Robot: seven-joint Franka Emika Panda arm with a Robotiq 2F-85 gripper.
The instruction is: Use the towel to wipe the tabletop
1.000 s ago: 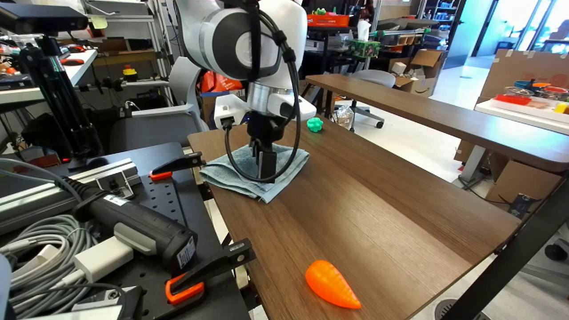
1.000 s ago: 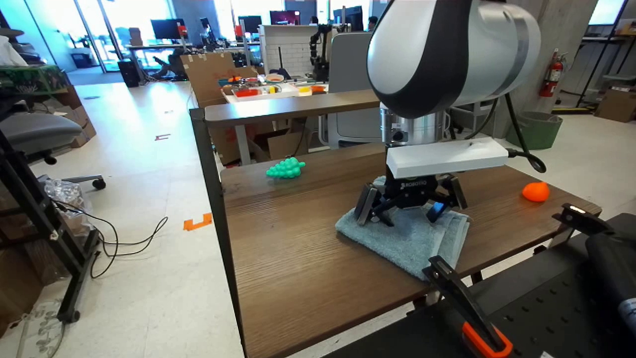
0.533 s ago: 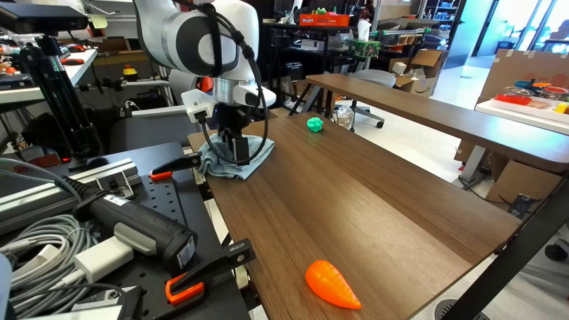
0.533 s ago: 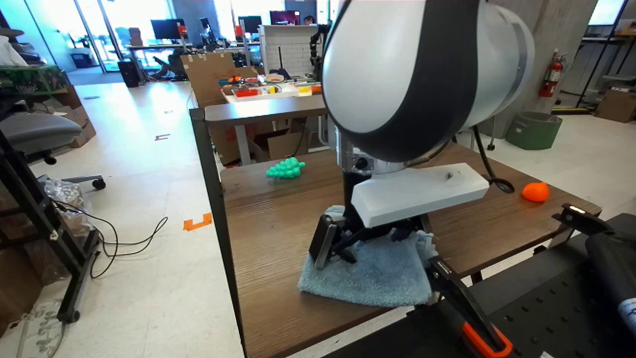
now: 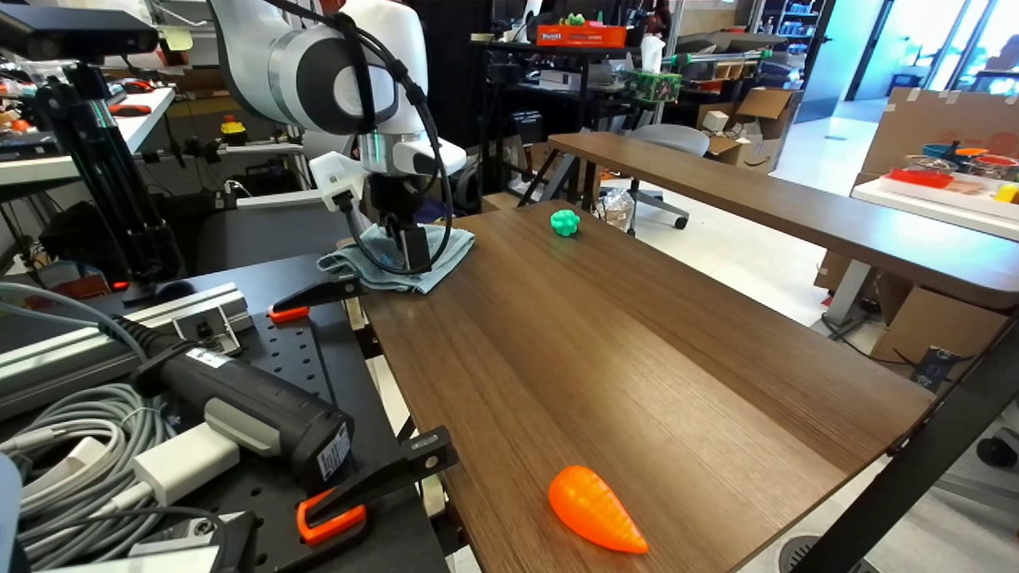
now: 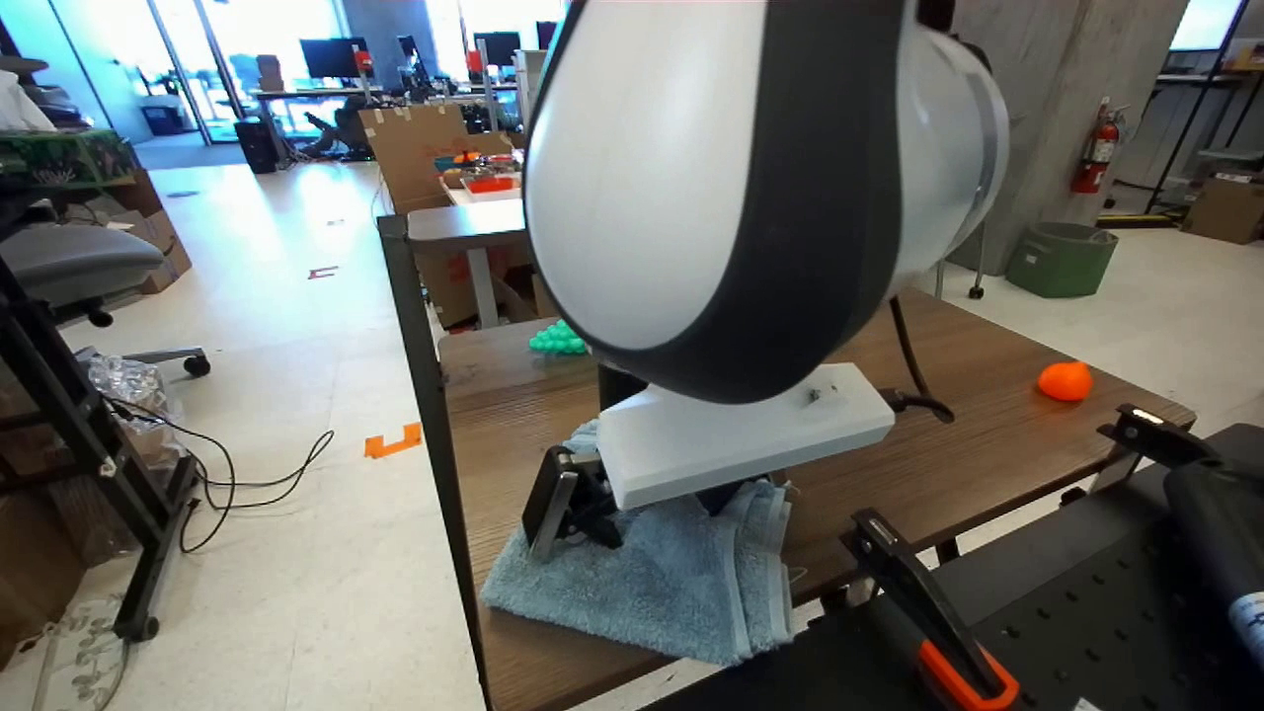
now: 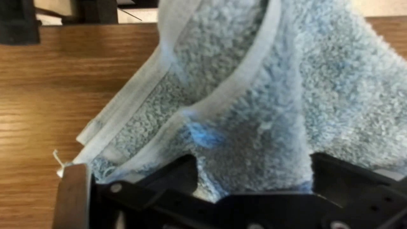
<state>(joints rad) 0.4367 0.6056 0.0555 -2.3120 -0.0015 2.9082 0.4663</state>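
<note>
The towel [image 6: 642, 583], a pale blue-grey cloth, lies rumpled on the dark brown tabletop [image 5: 605, 358], at the far end in an exterior view. One corner hangs slightly past the long edge beside the black table. My gripper [image 7: 252, 170] points down into it, its fingers apart with a thick bunch of cloth filling the gap and touching both sides. In the wrist view the towel [image 7: 343, 79] spreads out beyond the fingers and over the wood edge. The arm and the white wrist part hide some of the gripper [image 6: 662, 523] in an exterior view.
An orange carrot-shaped object [image 5: 597, 509] and a green grape-like toy [image 5: 565, 223] rest on the tabletop. Black clamps [image 6: 923, 597] with orange handles grip the edge beside a black table [image 5: 318, 350] that carries a handheld device [image 5: 247, 406] and cables.
My gripper and the towel have slid together along the tabletop toward its far end, and the towel's corner has come over the edge. The carrot and the green toy stay put.
</note>
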